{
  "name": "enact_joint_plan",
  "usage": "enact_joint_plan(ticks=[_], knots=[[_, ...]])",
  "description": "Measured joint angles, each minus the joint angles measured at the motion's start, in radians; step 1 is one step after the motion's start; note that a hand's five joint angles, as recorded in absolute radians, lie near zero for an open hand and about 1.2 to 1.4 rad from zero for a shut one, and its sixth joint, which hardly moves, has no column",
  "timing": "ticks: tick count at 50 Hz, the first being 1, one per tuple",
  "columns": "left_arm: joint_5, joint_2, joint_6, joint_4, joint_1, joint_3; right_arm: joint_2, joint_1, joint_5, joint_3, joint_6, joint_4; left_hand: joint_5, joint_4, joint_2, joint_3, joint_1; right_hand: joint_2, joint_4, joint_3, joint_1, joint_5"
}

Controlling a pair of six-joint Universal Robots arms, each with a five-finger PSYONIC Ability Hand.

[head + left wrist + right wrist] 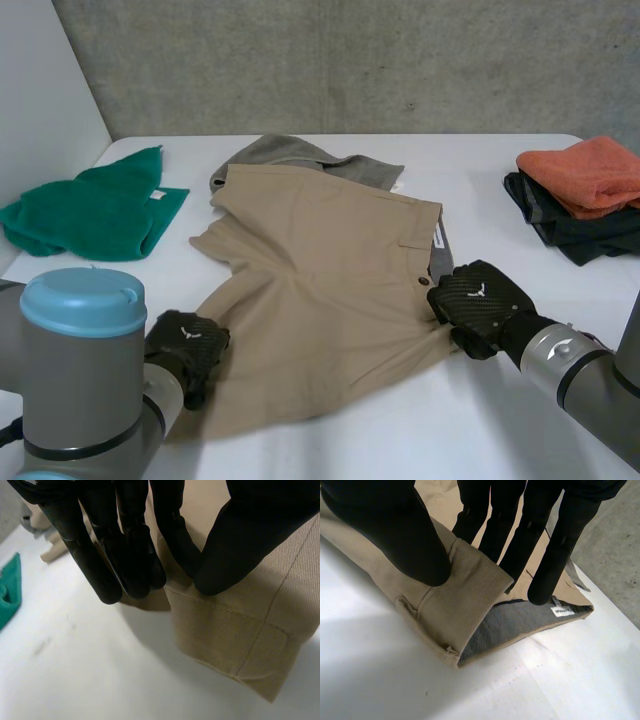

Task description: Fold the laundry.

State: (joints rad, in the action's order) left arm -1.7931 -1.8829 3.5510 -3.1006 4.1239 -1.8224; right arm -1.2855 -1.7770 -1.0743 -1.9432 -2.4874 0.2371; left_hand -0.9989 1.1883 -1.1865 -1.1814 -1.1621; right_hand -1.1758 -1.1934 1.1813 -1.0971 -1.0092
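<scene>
Head view: left hand [188,345] pinches the shorts [320,290] by the leg hem at its fingertips, right hand [480,305] by the waistband corner (both gripped, I'd say), so lifting together seems next.

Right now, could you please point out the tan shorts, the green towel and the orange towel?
tan shorts [320,270], head view, middle of the fabric.
green towel [95,210], head view, centre of the heap.
orange towel [590,170], head view, top of the fold.

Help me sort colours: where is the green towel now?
In the head view the green towel lies on the table's left side, apart from the tan shorts.
</scene>
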Motion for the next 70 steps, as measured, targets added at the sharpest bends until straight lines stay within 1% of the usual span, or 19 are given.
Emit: enact_joint_plan(ticks=[5, 10, 15, 18, 21, 25, 28, 29, 31, 36, 41, 44, 54, 63, 66, 67, 68, 69, 70], knots=[[-0.001, 0.032, 0.050, -0.037, -0.014, -0.008, -0.035, 0.000, -0.011, 0.002, 0.056, -0.094, -0.001, 0.007, -0.008, -0.009, 0.000, 0.000, 0.000, 0.000, 0.000, 0.000], [0.039, 0.118, 0.109, -0.016, -0.016, -0.026, -0.103, 0.024, -0.012, 0.007, 0.208, -0.309, 0.020, -0.023, 0.020, 0.018, 0.019, 0.000, 0.000, 0.004, 0.000, 0.000], [0.089, 0.200, 0.129, 0.052, 0.007, -0.036, -0.156, 0.043, -0.001, 0.018, 0.271, -0.432, 0.357, -0.375, 0.378, 0.370, 0.380, 0.000, -0.001, 0.004, 0.000, 0.000], [0.112, 0.240, 0.124, 0.093, 0.032, -0.038, -0.169, 0.039, 0.002, 0.030, 0.221, -0.438, 0.438, -0.454, 0.460, 0.441, 0.441, 0.000, -0.002, 0.004, 0.000, 0.000], [0.123, 0.270, 0.110, 0.119, 0.059, -0.036, -0.166, 0.023, 0.003, 0.050, 0.082, -0.394, 0.765, -0.781, 0.772, 0.764, 0.787, 0.000, -0.004, 0.004, 0.000, -0.003], [0.121, 0.296, 0.086, 0.144, 0.086, -0.034, -0.141, -0.010, -0.007, 0.076, -0.099, -0.315, 0.802, -0.815, 0.806, 0.799, 0.797, 0.000, -0.004, 0.004, 0.000, -0.009], [0.114, 0.310, 0.070, 0.166, 0.093, -0.035, -0.117, -0.035, -0.020, 0.094, -0.185, -0.268, 0.758, -0.775, 0.764, 0.762, 0.748, 0.000, -0.004, 0.004, -0.013, -0.010], [0.110, 0.320, 0.060, 0.190, 0.090, -0.036, -0.100, -0.052, -0.033, 0.106, -0.224, -0.243, 0.656, -0.672, 0.665, 0.665, 0.629, 0.000, -0.004, 0.004, -0.013, -0.010], [0.105, 0.333, 0.046, 0.229, 0.080, -0.038, -0.078, -0.073, -0.054, 0.123, -0.260, -0.217, 0.596, -0.611, 0.612, 0.608, 0.566, 0.000, -0.004, 0.004, -0.013, -0.010], [0.105, 0.358, -0.001, 0.333, 0.042, -0.052, -0.011, -0.129, -0.134, 0.183, -0.338, -0.168, 0.571, -0.587, 0.590, 0.587, 0.557, 0.000, -0.004, 0.004, -0.013, -0.010], [0.111, 0.358, -0.043, 0.371, 0.014, -0.068, 0.041, -0.155, -0.193, 0.235, -0.401, -0.148, 0.636, -0.648, 0.641, 0.634, 0.615, 0.000, -0.004, 0.004, -0.013, -0.011], [0.108, 0.335, -0.062, 0.358, 0.006, -0.074, 0.072, -0.161, -0.224, 0.268, -0.445, -0.136, 0.745, -0.758, 0.746, 0.741, 0.728, 0.000, -0.004, 0.004, -0.013, -0.011], [0.043, 0.172, -0.065, 0.249, 0.006, -0.044, 0.094, -0.150, -0.297, 0.299, -0.497, -0.091, 0.765, -0.779, 0.766, 0.755, 0.733, 0.000, -0.004, 0.004, -0.013, -0.011], [0.003, 0.064, -0.061, 0.174, -0.013, 0.002, 0.086, -0.134, -0.319, 0.293, -0.498, -0.072, 0.753, -0.767, 0.757, 0.747, 0.722, 0.000, -0.004, 0.004, -0.013, -0.011], [-0.006, 0.023, -0.064, 0.129, -0.031, 0.022, 0.083, -0.129, -0.319, 0.290, -0.497, -0.071, 0.512, -0.527, 0.511, 0.522, 0.469, 0.000, -0.004, 0.004, -0.013, -0.011], [-0.009, 0.010, -0.064, 0.106, -0.038, 0.027, 0.082, -0.128, -0.319, 0.289, -0.496, -0.071, 0.317, -0.329, 0.309, 0.325, 0.284, 0.000, -0.004, 0.004, -0.013, -0.011], [-0.011, 0.003, -0.064, 0.087, -0.042, 0.029, 0.080, -0.126, -0.318, 0.288, -0.494, -0.072, 0.317, -0.329, 0.309, 0.325, 0.284, 0.000, -0.004, 0.004, -0.013, -0.011], [-0.013, -0.004, -0.063, 0.068, -0.045, 0.031, 0.077, -0.125, -0.317, 0.286, -0.492, -0.074, 0.075, -0.082, 0.072, 0.081, 0.064, 0.000, -0.004, 0.004, -0.013, -0.011], [-0.015, -0.009, -0.063, 0.047, -0.048, 0.032, 0.074, -0.124, -0.316, 0.285, -0.488, -0.076, 0.032, -0.037, 0.031, 0.037, 0.031, 0.000, -0.004, 0.004, -0.013, -0.011]])
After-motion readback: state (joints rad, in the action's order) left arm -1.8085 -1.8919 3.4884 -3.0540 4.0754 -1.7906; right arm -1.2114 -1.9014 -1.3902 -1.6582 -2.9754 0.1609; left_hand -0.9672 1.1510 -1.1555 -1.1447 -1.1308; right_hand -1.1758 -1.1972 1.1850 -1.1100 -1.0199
